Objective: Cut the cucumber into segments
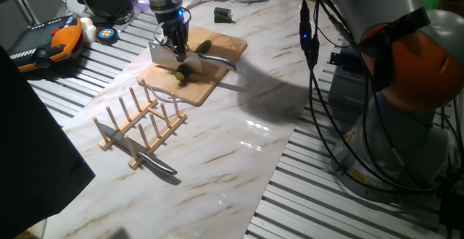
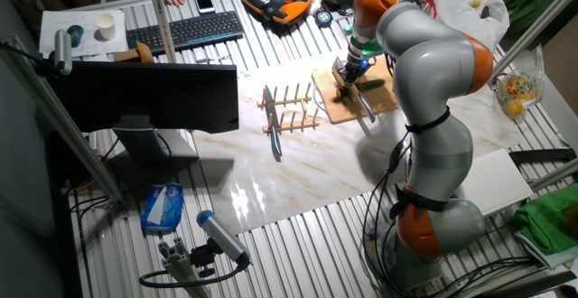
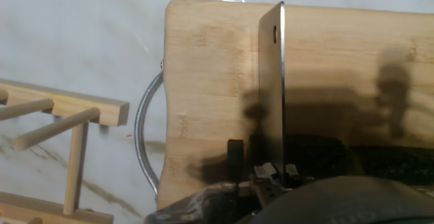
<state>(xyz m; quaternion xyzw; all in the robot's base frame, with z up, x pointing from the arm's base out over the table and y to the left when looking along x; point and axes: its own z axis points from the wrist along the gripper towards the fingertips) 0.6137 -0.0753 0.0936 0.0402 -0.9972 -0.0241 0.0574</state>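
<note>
Gripper (image 3: 268, 180) pinches the cleaver (image 3: 272, 81) upright.
Blade stands edge-down across the cucumber (image 1: 183, 73) on the board (image 1: 217, 47), for cutting segments.

We see our one arm (image 2: 424, 81) bent over from its base at about 5 o'clock, the wrist pointing straight down. Our gripper (image 1: 176, 49) (fingers vertical) is closed on the cleaver (image 3: 272, 81), blade down.
</note>
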